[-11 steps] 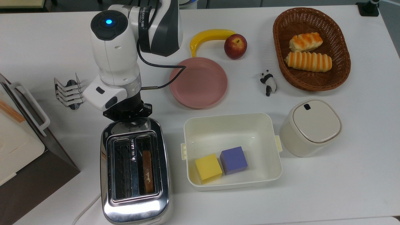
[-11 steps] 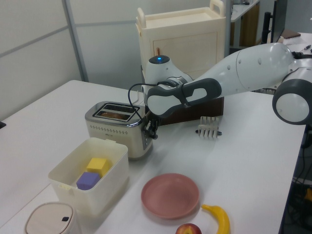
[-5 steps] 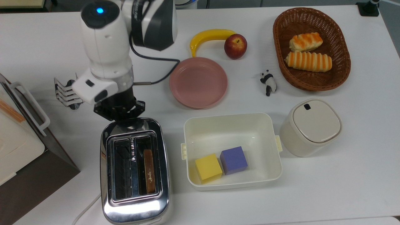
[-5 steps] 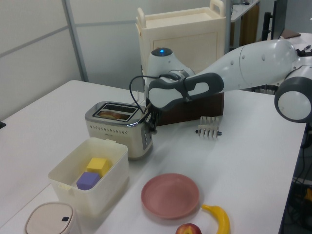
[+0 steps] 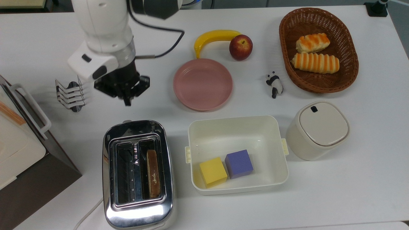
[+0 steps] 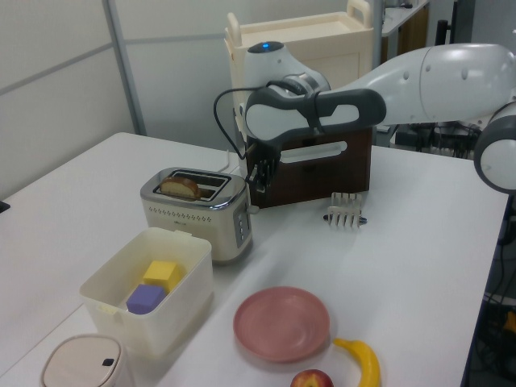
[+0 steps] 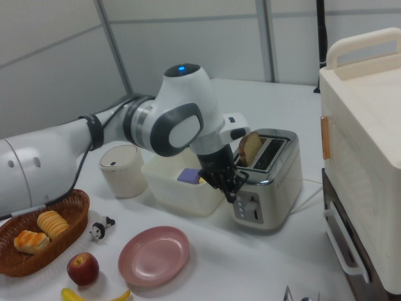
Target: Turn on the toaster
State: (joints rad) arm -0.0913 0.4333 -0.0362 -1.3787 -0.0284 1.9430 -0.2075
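The claw (image 5: 128, 101), fingers pressed together and holding nothing, hangs above the counter (image 5: 351, 179), apart from the lever end of the toaster (image 5: 138, 174).

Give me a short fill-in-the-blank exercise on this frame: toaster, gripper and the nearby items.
1. The toaster holds a slice of bread in ____ of its two slots.
2. The gripper hangs above the bare table between the toaster and the wire ____.
3. The white tub holds a yellow cube and a ____ cube.
4. The pink plate is ____.

Missing words: one; toast rack; purple; empty
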